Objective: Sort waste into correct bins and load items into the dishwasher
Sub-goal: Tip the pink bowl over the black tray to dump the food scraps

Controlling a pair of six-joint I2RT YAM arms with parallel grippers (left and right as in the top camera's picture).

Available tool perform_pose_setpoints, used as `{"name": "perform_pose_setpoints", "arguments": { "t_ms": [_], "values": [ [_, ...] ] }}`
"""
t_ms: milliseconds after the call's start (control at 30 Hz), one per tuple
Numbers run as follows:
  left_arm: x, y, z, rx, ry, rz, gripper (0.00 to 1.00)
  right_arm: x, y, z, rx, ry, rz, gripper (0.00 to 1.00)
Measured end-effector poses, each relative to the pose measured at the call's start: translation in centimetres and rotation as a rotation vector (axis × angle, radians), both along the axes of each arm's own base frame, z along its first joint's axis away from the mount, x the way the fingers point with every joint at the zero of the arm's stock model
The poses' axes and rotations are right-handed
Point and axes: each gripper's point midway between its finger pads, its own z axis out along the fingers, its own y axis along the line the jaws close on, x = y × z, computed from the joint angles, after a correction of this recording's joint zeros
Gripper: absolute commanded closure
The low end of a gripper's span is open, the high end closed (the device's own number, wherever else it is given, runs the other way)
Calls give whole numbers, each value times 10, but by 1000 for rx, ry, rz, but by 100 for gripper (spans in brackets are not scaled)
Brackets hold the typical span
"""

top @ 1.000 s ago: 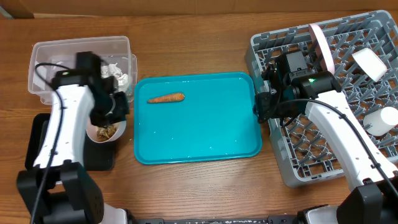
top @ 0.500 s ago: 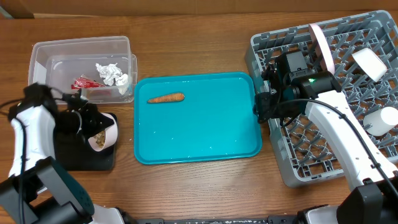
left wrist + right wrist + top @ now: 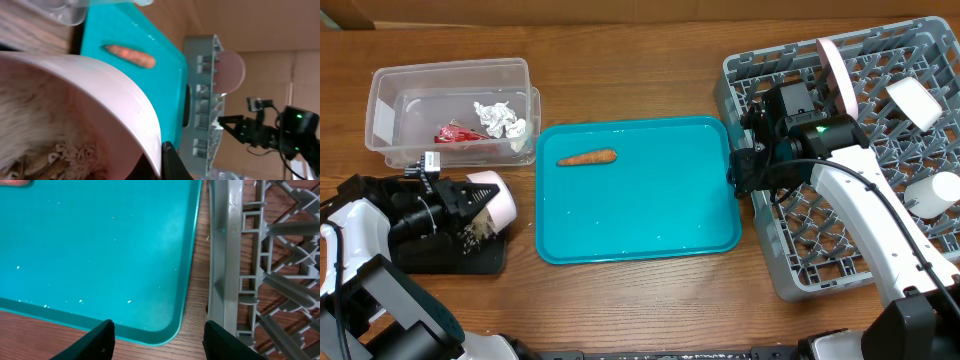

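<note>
My left gripper (image 3: pixel 470 200) is shut on the rim of a small white bowl (image 3: pixel 496 195), which lies tipped on its side over the black tray (image 3: pixel 485 262). Beige food scraps (image 3: pixel 475 232) lie on that tray, and more cling inside the bowl (image 3: pixel 35 160). In the left wrist view one finger (image 3: pixel 172 164) presses the bowl's rim (image 3: pixel 125 105). The clear tub (image 3: pixel 390 100) holds crumpled tissue (image 3: pixel 500 119) and a red wrapper (image 3: pixel 454 133). A carrot piece (image 3: pixel 587 157) lies on the teal tray (image 3: pixel 650 215). My right gripper (image 3: pixel 744 172) hangs open between the teal tray and the dish rack (image 3: pixel 770 270).
A white plate (image 3: pixel 837 72) stands upright in the rack, with a white cup (image 3: pixel 912 100) and another white dish (image 3: pixel 932 194) further right. In the right wrist view the teal tray's corner (image 3: pixel 165 330) and the rack's wall (image 3: pixel 235 255) lie under the open fingers.
The left arm rose slightly and turned, tipping the bowl from upright onto its side over the black tray; scraps now lie there. The right arm has not moved.
</note>
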Motion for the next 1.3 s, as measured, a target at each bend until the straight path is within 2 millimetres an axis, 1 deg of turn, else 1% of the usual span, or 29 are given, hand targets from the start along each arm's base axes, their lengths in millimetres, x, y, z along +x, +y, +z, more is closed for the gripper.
{"name": "perform_pose_setpoints", "arguments": {
  "t_ms": [233, 800, 933, 1133, 1300],
  "values": [
    [4, 0, 6, -8, -50, -3, 96, 0, 0, 0, -1, 0, 3, 41],
    [5, 3, 6, -1, -61, 2, 96, 0, 0, 0, -1, -1, 7, 41],
    [4, 12, 9, -17, -69, 38, 96, 0, 0, 0, -1, -2, 7, 41],
    [-1, 34, 17, -66, -87, 132, 96, 0, 0, 0, -2, -1, 7, 41],
    [-5, 50, 19, -85, -87, 195, 96, 0, 0, 0, -2, -1, 7, 41]
  ]
}}
